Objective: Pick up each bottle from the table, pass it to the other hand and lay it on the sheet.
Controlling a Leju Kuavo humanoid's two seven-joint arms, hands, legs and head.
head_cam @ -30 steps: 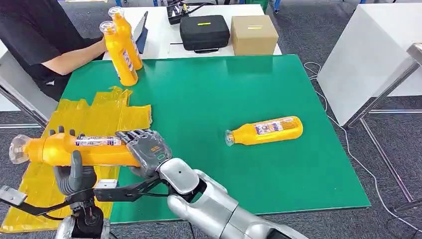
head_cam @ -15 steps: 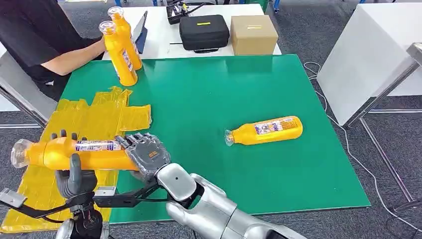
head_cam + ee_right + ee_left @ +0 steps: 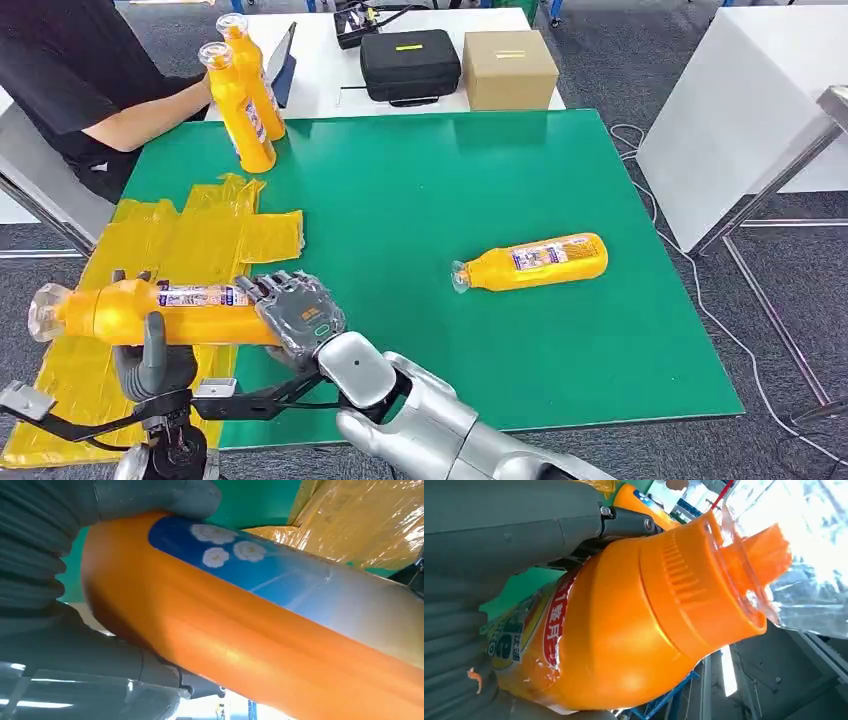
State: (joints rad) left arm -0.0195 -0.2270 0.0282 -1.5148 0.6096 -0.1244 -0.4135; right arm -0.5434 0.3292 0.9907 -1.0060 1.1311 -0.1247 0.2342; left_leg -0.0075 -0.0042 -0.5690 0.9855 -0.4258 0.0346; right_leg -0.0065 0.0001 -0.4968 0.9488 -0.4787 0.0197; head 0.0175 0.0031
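Observation:
An orange bottle point(image 3: 150, 311) with a clear cap is held level above the yellow sheet point(image 3: 190, 240), cap toward the left. My left hand point(image 3: 150, 355) grips its neck end from below, fingers up behind it and thumb in front. My right hand point(image 3: 296, 312) grips its base end. Up close, the left wrist view has the bottle's shoulder and cap point(image 3: 634, 615) against my left hand point(image 3: 479, 550). In the right wrist view my right hand point(image 3: 55, 580) is around the bottle's labelled body point(image 3: 260, 630). A second orange bottle point(image 3: 535, 262) lies on its side on the green table point(image 3: 420, 180).
A person seated at the far left holds two more orange bottles point(image 3: 240, 95) upright on the table's corner. Behind the green table a white table carries a black case point(image 3: 410, 65) and a cardboard box point(image 3: 510, 68). The sheet hangs over the table's left front edge.
The bottle and both hands have sunk slightly and drifted a little right over the sheet. Both hands keep their grip. The lying bottle has not moved.

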